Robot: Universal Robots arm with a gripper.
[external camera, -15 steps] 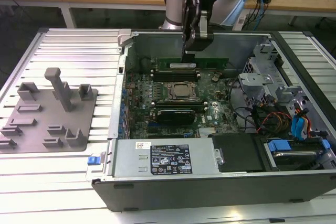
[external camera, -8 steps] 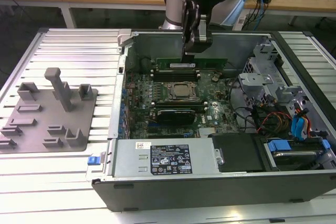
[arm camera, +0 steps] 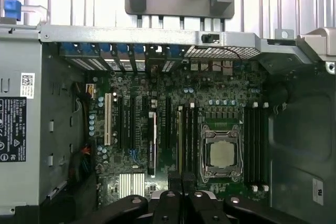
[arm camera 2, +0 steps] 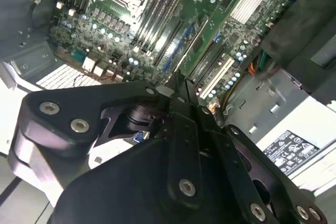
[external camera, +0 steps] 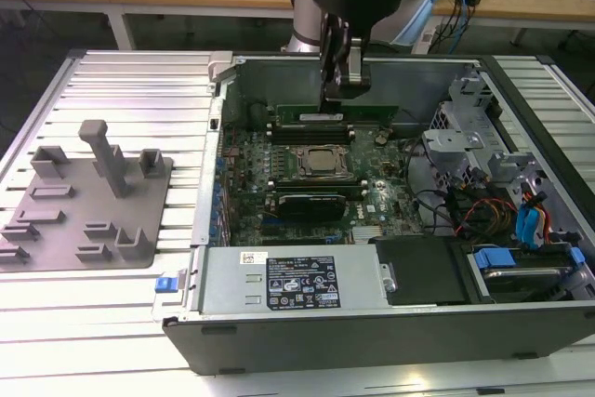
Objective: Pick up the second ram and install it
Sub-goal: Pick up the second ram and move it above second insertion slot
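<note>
ROBOT ARM HOLDS MEMORY STICK OVER OPEN PC: The tool [external camera: 337, 92] of a Universal Robots arm hangs inside an open computer case [external camera: 372, 346] on a slatted table [external camera: 93, 323]. Its fingers are drawn narrow and pinched on the top edge of the second ram [external camera: 376, 110], a thin green stick.

In the exterior view the stick sits directly under the fingertips and reaches out to both sides of them. It stands on edge, with its long axis running across the case from the exterior view's left to its right. That puts it parallel to the black memory slots [external camera: 307, 129] just behind the processor socket [external camera: 321, 163]. What counts, by the look of it, is the line-up between the stick's lower edge and a slot beneath it. The grey tray [external camera: 70, 216], with its raised blocks, lies well apart on the exterior view's left.

Much is hard to settle. How high the stick rides above the motherboard [external camera: 372, 192] cannot be told, nor whether its lower edge touches a slot, nor which slot lies under it. In the first wrist view the fingers [arm camera: 173, 178] sit over slots beside the socket, and the stick shows at most as a thin line running away from them. In the second wrist view the tool's own linkage covers the point of grip.
</note>
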